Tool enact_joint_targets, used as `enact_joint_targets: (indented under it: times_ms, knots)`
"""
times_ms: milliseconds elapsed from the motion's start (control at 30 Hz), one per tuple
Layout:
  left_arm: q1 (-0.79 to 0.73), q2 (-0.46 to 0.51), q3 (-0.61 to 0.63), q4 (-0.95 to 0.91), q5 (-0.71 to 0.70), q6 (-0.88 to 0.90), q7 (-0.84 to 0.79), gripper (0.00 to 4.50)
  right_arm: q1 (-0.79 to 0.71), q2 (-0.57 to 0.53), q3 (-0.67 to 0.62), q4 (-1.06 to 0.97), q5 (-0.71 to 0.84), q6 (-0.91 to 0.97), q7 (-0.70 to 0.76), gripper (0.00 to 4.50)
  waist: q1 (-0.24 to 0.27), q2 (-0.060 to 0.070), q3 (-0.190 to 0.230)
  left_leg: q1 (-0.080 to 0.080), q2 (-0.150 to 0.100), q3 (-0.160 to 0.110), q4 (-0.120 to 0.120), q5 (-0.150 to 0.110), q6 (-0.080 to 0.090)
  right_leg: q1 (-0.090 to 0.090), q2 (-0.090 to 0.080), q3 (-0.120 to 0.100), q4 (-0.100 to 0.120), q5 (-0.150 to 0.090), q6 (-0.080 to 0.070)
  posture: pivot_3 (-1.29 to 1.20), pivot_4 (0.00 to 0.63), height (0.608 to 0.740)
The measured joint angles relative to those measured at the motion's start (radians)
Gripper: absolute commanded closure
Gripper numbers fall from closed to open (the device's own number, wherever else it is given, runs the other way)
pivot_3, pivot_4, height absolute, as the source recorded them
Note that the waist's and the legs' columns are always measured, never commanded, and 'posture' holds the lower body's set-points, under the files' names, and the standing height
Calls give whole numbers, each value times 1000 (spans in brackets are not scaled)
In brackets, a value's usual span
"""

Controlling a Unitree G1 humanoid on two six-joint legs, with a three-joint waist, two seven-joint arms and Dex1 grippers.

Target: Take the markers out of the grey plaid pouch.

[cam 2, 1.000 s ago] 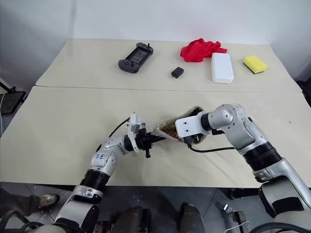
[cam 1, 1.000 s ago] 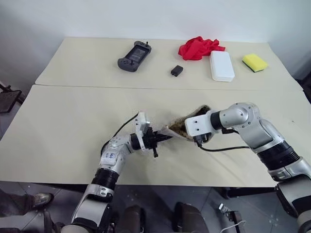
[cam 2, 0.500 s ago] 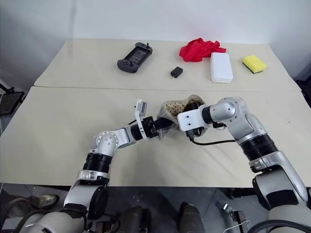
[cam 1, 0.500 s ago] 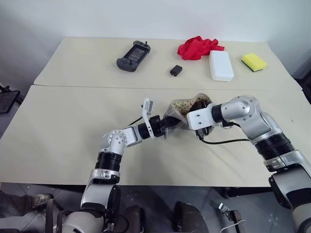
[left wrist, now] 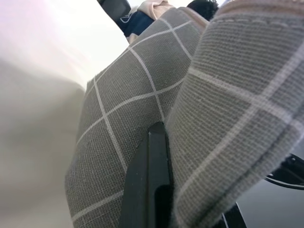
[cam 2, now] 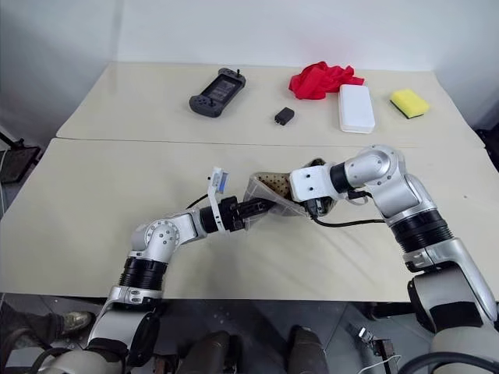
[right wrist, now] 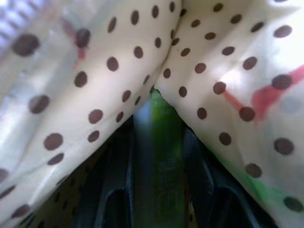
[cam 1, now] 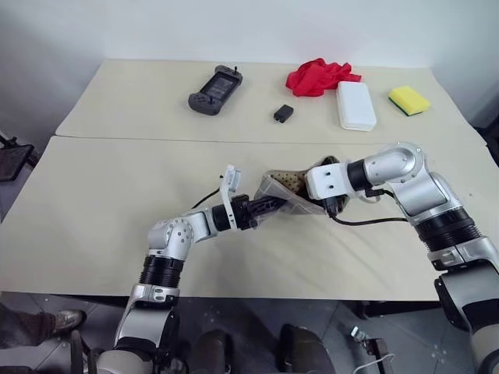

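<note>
Since the frame one second earlier, the grey plaid pouch (cam 1: 282, 192) has been kept off the desk (cam 1: 101, 210) and its mouth has been turned more toward the right arm; the left forearm has been brought up to a more level line.

Left eye view: the pouch is held in the air between the two arms, above the near desk panel. The left gripper (cam 1: 269, 207) is clamped on the pouch's near lower corner, jaws together on the fabric. The right gripper (cam 1: 330, 204) is inserted at the open mouth, where the dotted lining is exposed. Wide bare surface lies to the left of the arms and along the near edge. On the far panel, well apart from the pouch, a black controller (cam 1: 215, 89), a small black block (cam 1: 284, 113), a red cloth (cam 1: 320, 76), a white box (cam 1: 355, 105) and a yellow sponge (cam 1: 408, 99) are laid out.

Left wrist view: one black finger (left wrist: 148, 185) is pressed against the grid-lined fabric, which is folded over it.

Right wrist view: a lime-green marker (right wrist: 164, 156) is gripped between the two black jaws, deep within the dotted lining.
</note>
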Motion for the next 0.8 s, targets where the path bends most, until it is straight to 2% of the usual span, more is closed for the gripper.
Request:
enact_joint_targets:
  times_ms: [167, 267, 500, 633, 800]
  knots:
    - [41, 47, -37, -22, 58, -112, -51, 4500, 15, -7, -83, 18, 94, 72, 39, 3439, 1, 0, 0, 0, 0, 0, 0, 0, 0, 0, 0, 0, 0, 0, 0, 0, 150, 740]
    - [72, 48, -65, -28, 90, -193, -74, 4500, 11, -9, -99, 65, 93, 21, 26, 3439, 1, 0, 0, 0, 0, 0, 0, 0, 0, 1, 0, 0, 0, 0, 0, 0, 150, 740]
    - [97, 51, -84, -39, 111, -266, -107, 4500, 74, 11, -182, 89, 209, 8, 51, 3439, 1, 0, 0, 1, 0, 1, 1, 0, 0, 1, 0, 0, 0, 0, 0, 0, 150, 740]
    - [114, 62, -104, -41, 142, -333, -142, 4500, 98, 19, -189, 90, 228, -3, 52, 3439, -2, 0, 0, 1, 0, 1, 0, 0, 0, 0, 0, 0, 0, 0, 0, 0, 150, 740]
    - [123, 72, -112, -45, 160, -391, -175, 4500, 129, 39, -241, 67, 306, 72, 62, 3439, 0, 0, 0, 1, 1, 1, 0, 0, 0, 0, 0, 0, 0, 0, 0, 0, 150, 740]
